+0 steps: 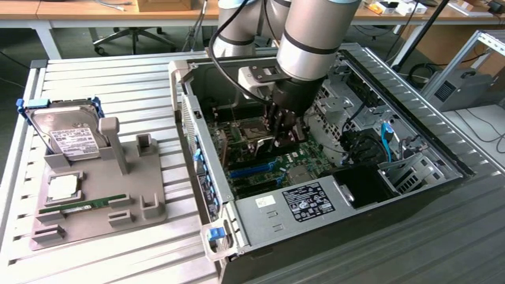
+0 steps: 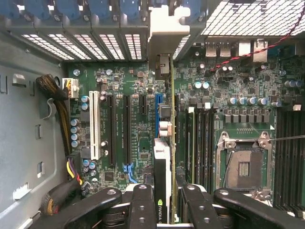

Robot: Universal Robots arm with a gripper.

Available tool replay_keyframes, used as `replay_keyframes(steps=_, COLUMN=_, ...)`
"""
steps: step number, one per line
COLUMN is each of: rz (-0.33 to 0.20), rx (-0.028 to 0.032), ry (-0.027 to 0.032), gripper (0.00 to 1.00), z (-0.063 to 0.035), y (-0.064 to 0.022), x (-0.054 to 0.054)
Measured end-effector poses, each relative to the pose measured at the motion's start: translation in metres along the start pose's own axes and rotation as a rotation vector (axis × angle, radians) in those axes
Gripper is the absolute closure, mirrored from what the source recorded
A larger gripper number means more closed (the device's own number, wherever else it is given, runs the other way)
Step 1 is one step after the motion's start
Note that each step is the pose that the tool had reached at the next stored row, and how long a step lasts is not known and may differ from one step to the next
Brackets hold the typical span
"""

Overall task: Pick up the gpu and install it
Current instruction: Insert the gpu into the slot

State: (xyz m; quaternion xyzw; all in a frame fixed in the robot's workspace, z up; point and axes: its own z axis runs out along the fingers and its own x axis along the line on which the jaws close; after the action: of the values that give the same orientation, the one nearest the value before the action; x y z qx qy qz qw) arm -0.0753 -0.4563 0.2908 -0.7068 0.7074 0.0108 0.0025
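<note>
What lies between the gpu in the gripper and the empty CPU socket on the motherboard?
In the wrist view, a bank of long black memory slots lies between the gpu and the CPU socket.

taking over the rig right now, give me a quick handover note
Gripper: shut on the gpu, the thin green circuit card with black cooler and long silver end bracket.
Where: the card is held edge-on inside the open grey metal computer tower case, down at the slots of the green motherboard, bracket end toward the rear slot grilles.
Done: card picked up and brought into the case.
Left: cannot tell if it is seated; grip not yet released.
</note>
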Motion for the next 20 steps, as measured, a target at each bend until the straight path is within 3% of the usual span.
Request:
replay_keyframes(steps=4, rz=0.000, rx=0.0000, ry=-0.0001, gripper=0.73, z=0.0002, y=0.0001, x=0.004)
replay_keyframes(steps=9, rz=0.000, rx=0.0000, ry=0.0000, gripper=0.73, z=0.0072, y=0.0014, x=0.004)
replay_keyframes(steps=20, rz=0.000, rx=0.0000, ry=-0.0001, gripper=0.73, z=0.0134, y=0.0095, x=0.003)
